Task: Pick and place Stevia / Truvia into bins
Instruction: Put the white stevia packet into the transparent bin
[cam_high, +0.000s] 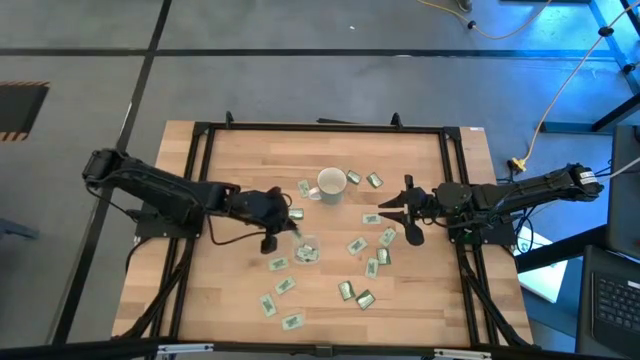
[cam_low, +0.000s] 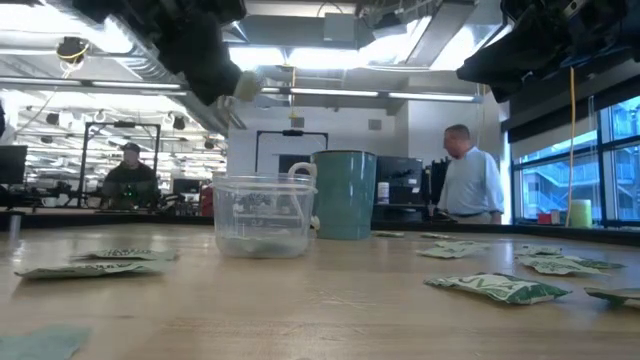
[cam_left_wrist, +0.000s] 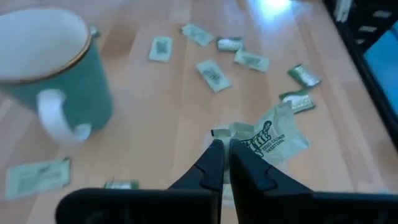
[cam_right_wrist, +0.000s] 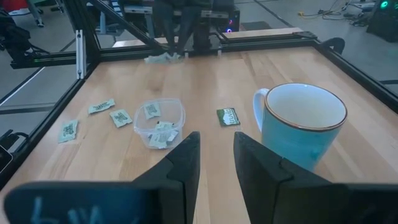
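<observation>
The Stevia sachet (cam_left_wrist: 273, 138), a crumpled green-and-white paper packet, hangs clenched in the left claw (cam_left_wrist: 224, 149), mid-frame just above the clear square plastic cup (cam_high: 306, 250). Released off-centre, it could miss. The right claw (cam_right_wrist: 215, 152) waits, released.

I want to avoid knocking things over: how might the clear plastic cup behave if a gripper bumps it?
The clear cup looks thin-walled and holds only a few sachets, so it is probably light and would slide. Being low and wide, it seems unlikely to tip.
</observation>
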